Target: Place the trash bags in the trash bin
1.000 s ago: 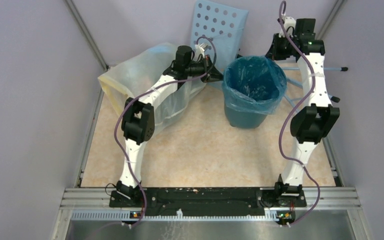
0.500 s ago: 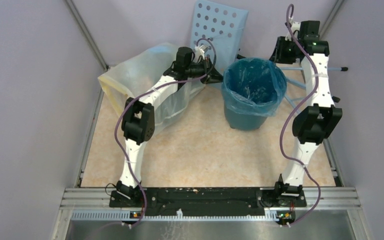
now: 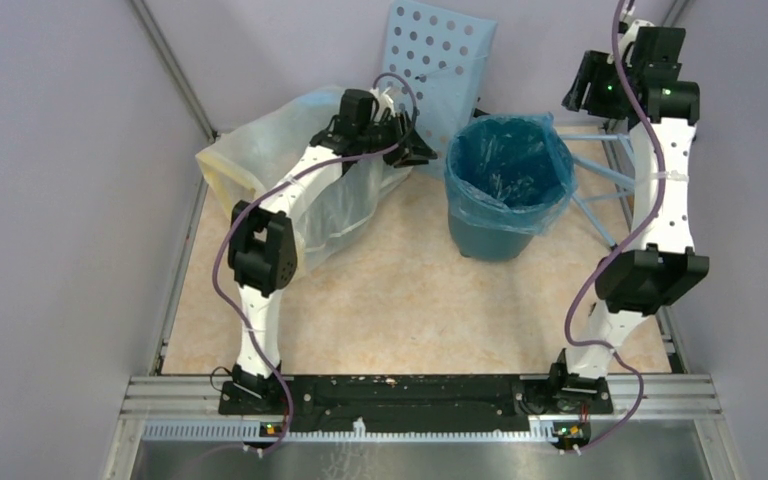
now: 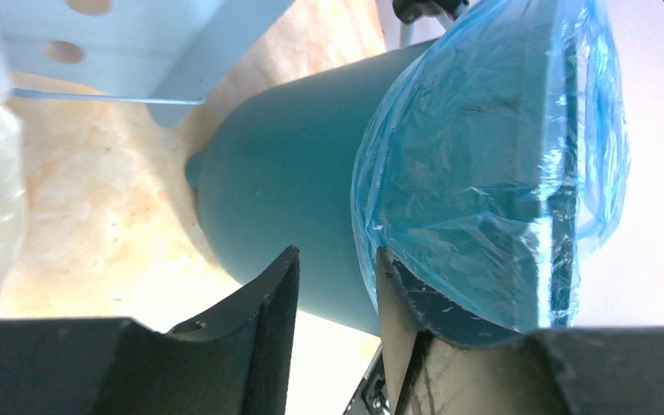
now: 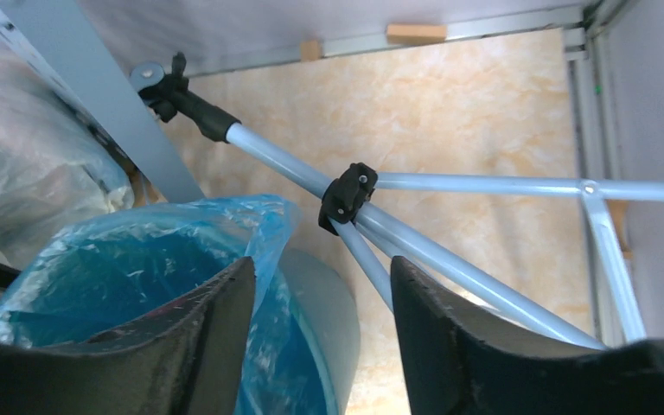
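Trash bag [image 3: 505, 165] over trash bin [image 3: 490, 238] rim

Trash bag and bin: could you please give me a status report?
Left pincer and right pincer open, empty. Light-blue trash bag lining trash bin, folded over rim. Nothing blocking.

Right gripper [image 5: 320, 268] rises off trash bag [image 3: 508, 160] edge and retreats toward far corner; jaws now parted, empty, bag below them. Left gripper [image 4: 337, 255] backs slightly from trash bin [image 3: 493, 236] rim; jaws parted, bin ahead.
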You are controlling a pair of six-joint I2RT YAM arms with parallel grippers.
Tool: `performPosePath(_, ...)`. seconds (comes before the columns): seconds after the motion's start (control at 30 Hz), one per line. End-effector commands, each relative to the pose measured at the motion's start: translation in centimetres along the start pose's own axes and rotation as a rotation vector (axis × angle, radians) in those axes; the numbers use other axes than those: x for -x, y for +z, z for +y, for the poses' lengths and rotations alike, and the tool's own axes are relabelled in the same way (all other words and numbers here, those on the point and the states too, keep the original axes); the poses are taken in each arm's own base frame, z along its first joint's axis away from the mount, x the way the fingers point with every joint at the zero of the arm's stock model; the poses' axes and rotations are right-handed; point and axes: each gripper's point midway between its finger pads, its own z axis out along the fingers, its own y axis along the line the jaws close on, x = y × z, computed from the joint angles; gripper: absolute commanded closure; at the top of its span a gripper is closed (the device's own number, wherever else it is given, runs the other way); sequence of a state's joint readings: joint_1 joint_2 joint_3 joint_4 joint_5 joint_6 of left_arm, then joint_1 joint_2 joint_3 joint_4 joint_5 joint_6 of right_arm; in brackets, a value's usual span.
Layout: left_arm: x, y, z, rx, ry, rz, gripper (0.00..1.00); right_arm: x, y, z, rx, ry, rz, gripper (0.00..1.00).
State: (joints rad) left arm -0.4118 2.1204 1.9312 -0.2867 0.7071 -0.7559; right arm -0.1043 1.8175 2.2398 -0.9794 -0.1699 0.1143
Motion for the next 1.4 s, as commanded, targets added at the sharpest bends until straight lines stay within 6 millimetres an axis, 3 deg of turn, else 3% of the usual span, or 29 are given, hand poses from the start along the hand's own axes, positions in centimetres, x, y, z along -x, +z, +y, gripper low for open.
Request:
performPosePath(0.0,2.7,-4.5,-3.6,0.077,0.111,-0.156,0.52,0.7,-4.4,2.4,-0.053,-0.072,-0.064,0.38)
performPosePath(0.1,2.8,-5.0,-6.0,0.059,0.182,-0.195,0.46,-1.4,-5.5,4.6,-0.053,-0.154,-0.031,0.38)
performPosePath(0.27,3.0,-4.2,-9.1,0.084,0.337,-0.199,0.37,-5.2,-6.1,5.2,-0.058,-0.185,0.067,0.45)
performPosePath(0.57,2.3,-2.3,-9.9,0.2,0.499,-0.199,0.33,-8.0,-6.6,4.4,-0.102,-0.231,0.148,0.51)
performPosePath(0.63,2.0,-1.9,-9.6,0.222,0.52,-0.191,0.33,-8.2,-6.7,4.2,-0.11,-0.235,0.156,0.59)
performPosePath(0.73,1.6,-1.6,-8.9,0.251,0.535,-0.177,0.33,-8.2,-6.9,3.7,-0.141,-0.233,0.159,0.84)
performPosePath(0.8,1.5,-1.4,-8.6,0.262,0.537,-0.17,0.34,-8.1,-7.1,3.4,-0.159,-0.229,0.153,0.95)
performPosePath(1.13,0.3,-0.4,-7.8,0.242,0.498,-0.121,0.52,-6.9,-7.3,2.2,-0.195,-0.139,0.099,1.0)
performPosePath(1.37,-0.1,-0.2,-8.4,0.214,0.491,-0.109,0.71,-7.2,-6.8,-0.9,-0.192,0.041,0.111,1.0)
